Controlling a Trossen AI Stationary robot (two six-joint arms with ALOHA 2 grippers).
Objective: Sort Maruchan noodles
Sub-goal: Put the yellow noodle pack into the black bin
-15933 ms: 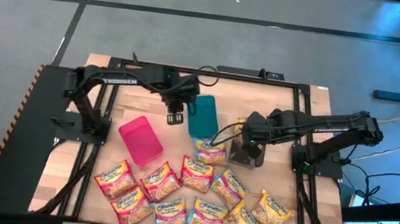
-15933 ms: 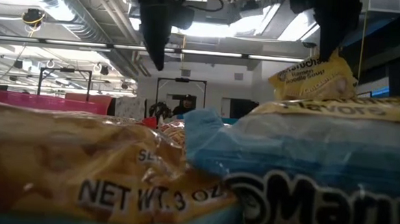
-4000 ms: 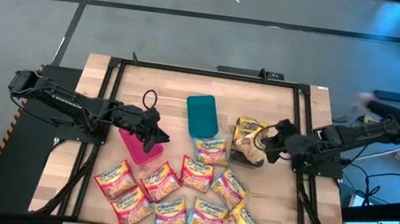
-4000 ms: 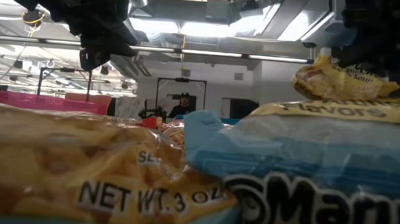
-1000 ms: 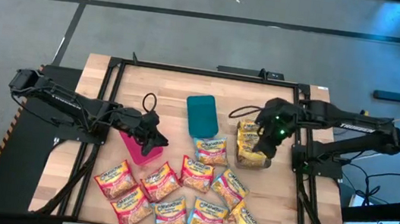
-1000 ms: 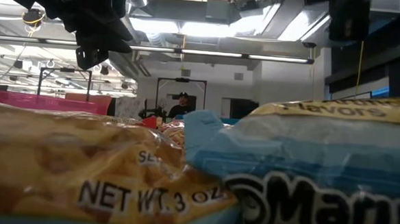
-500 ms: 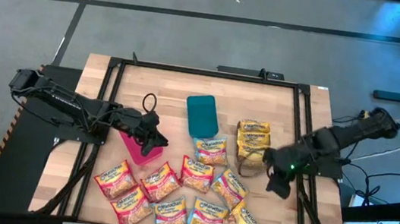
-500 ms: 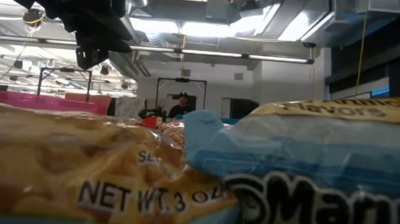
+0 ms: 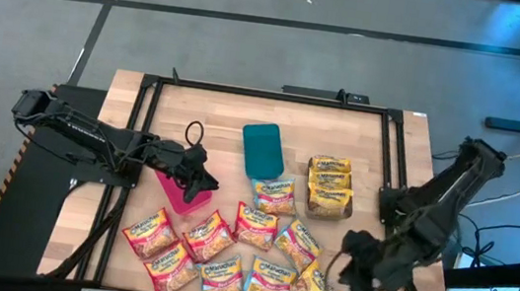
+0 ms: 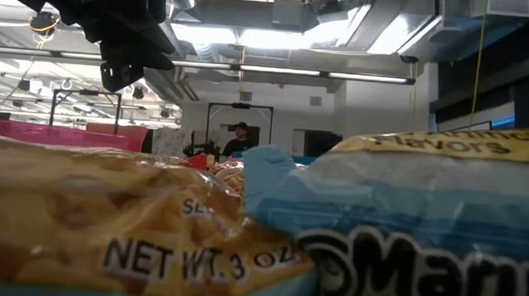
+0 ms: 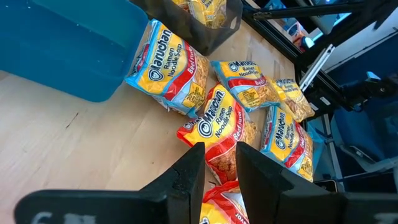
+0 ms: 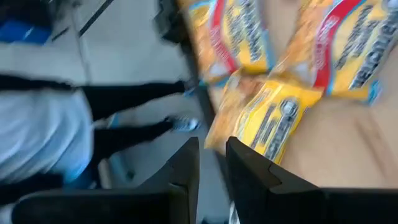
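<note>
Several Maruchan packets in red, yellow and blue wrappers lie flat in rows near the table's near edge. They fill the lower half of the low view. Three yellow packets lie in a dark bin. My left gripper hovers over the pink bin. It is open by a narrow gap and holds nothing. My right gripper hangs above the packets at the near right corner. It too is narrowly open and holds nothing, with a yellow packet below it.
A teal bin lies in the middle of the table, far of the packets. The dark bin stands toward the right. A black frame rims the table. A person's legs stand beyond the table's edge near my right gripper.
My right gripper has swung from above the dark bin toward the table's near right corner, over the loose packets. The three yellow packets are now all in the dark bin.
</note>
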